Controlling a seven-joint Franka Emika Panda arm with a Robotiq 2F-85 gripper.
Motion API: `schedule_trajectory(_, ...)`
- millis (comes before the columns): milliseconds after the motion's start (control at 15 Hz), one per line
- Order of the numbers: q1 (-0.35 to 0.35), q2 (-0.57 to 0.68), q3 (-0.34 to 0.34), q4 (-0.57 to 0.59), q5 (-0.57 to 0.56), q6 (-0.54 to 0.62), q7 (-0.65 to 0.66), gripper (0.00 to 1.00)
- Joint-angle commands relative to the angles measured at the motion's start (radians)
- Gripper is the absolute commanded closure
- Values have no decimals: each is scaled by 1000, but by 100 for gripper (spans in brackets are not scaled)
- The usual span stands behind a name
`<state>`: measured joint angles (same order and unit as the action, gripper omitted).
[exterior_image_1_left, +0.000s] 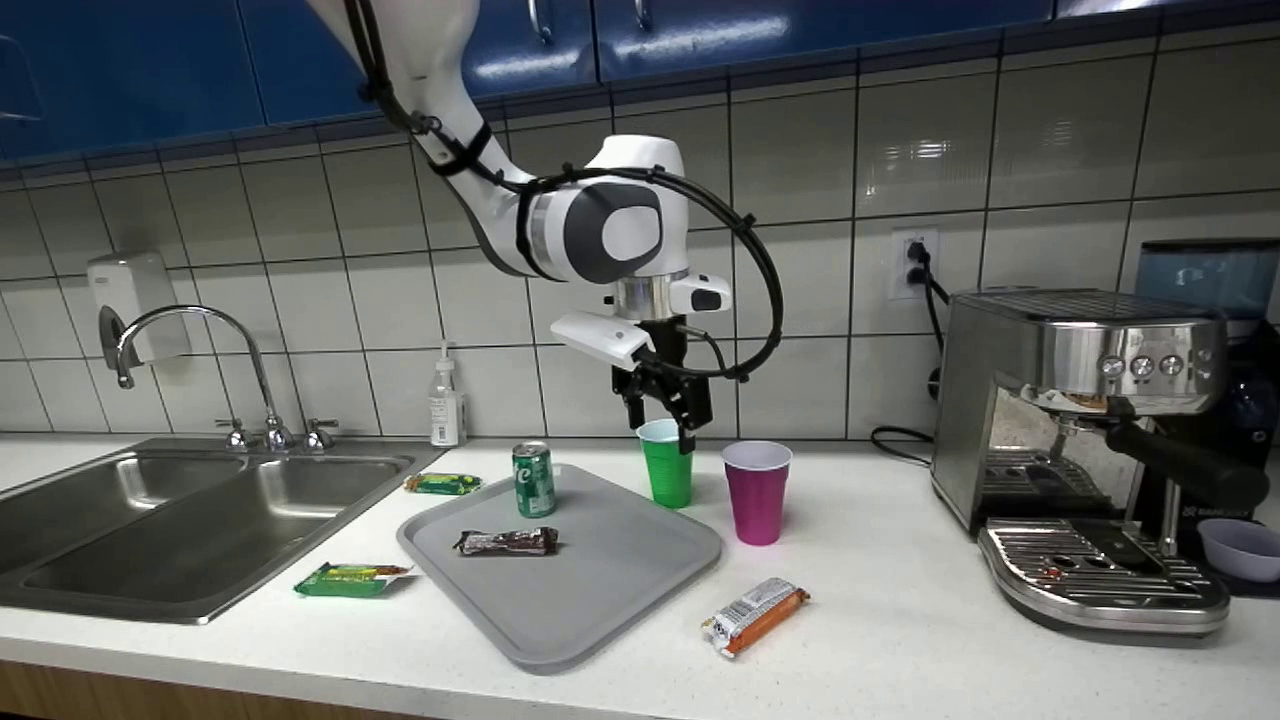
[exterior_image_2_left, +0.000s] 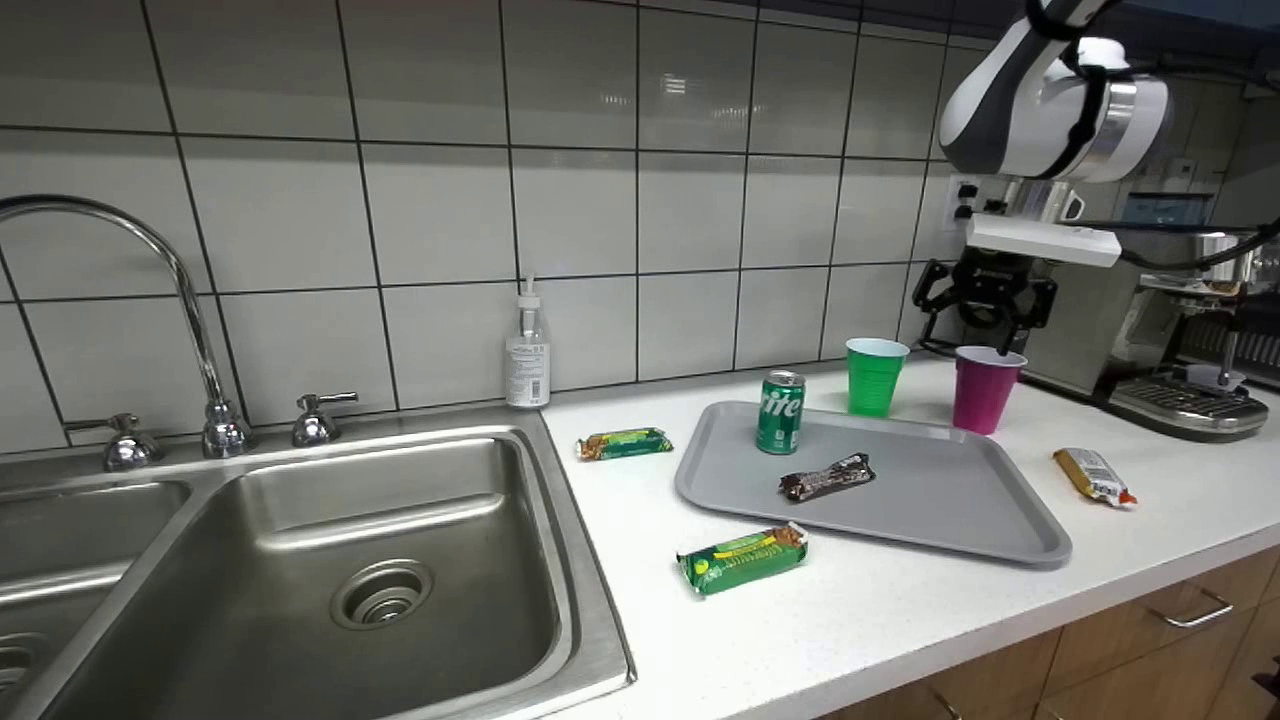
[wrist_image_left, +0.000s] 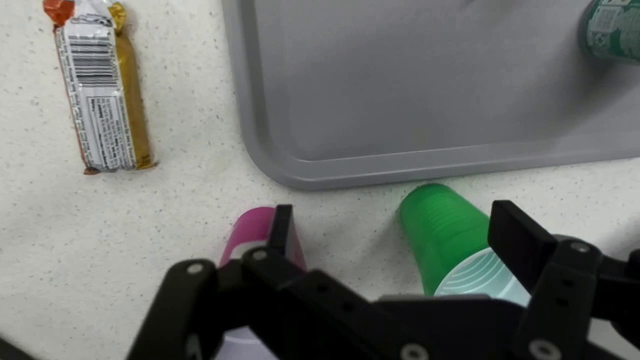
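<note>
The gripper (wrist_image_left: 392, 220) hangs over two plastic cups near the back edge of the counter (exterior_image_1_left: 880, 600), its fingers wide apart. Below it, the green cup (exterior_image_1_left: 669, 478) stands upright just beyond the back edge of the tray (exterior_image_1_left: 610, 600), and the pink cup (exterior_image_1_left: 757, 505) upright just off the tray's back corner, on the side of the coffee machine (exterior_image_1_left: 1060, 330). The fingers are above both rims and touch neither, though in both exterior views a fingertip (exterior_image_1_left: 687, 438) overlaps a cup's rim, and in the wrist view one finger hides part of the pink cup while the other crosses the green cup's mouth.

The soda can (exterior_image_1_left: 534, 480), upright near the tray's back corner by the sink (exterior_image_2_left: 590, 600), is cut off in the wrist view, and a lilac bowl (exterior_image_1_left: 1245, 550) beside the coffee machine is cut off in an exterior view. The arm (exterior_image_1_left: 632, 238) runs past the top of both exterior views.

The pink cup stands between the green one and the coffee machine, and the tray takes up the counter in front of both cups. On the tray, nearer its front edge, lies a dark-wrapped snack bar (exterior_image_1_left: 507, 542), its print too small to read. An orange-wrapped bar (exterior_image_1_left: 757, 615) lies off the short edge facing the coffee machine; a green-wrapped bar (exterior_image_2_left: 743, 560) lies just off the front edge, and another green bar (exterior_image_2_left: 625, 444) off the sink-side short edge. A soap bottle (exterior_image_1_left: 446, 405) stands at the sink's back corner.
</note>
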<state>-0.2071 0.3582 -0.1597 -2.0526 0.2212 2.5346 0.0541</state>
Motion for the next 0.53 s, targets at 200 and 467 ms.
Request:
schedule_trajectory(200,33,-44,29,-65,-27,-16,-14,0)
schedule_trajectory(467,51,-45,37,-89,-49,-17,-21,0)
